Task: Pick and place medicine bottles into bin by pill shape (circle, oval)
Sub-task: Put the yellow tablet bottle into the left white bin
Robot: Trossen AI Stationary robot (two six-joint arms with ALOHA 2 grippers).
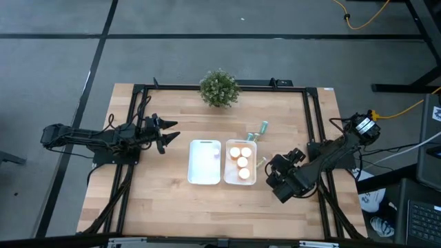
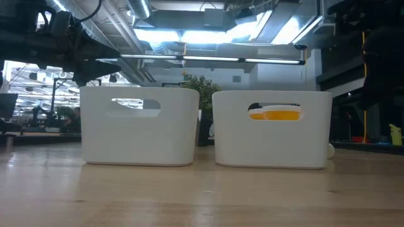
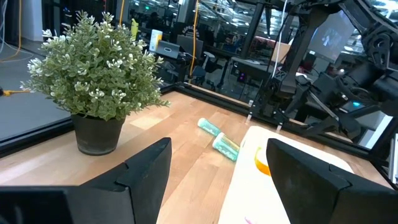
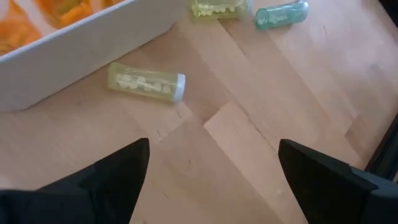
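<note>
Right wrist view: right fingers (image 4: 211, 171) hanging open over yellow bottle (image 4: 147, 83) on desk (image 4: 261, 124); should be dropping straight, gripping middle. Left fingers (image 3: 214, 180) open, waiting.

Even, soft light falls on the worktop (image 1: 172, 200) from above, with faint shadows beside the two bins (image 2: 139, 126). In the low view, ceiling strip lights (image 2: 208, 31) behind the bins glare white — the arms go to silhouette. The right tool (image 4: 211, 168) fingers (image 4: 118, 171) sit dark and blurred.
</note>
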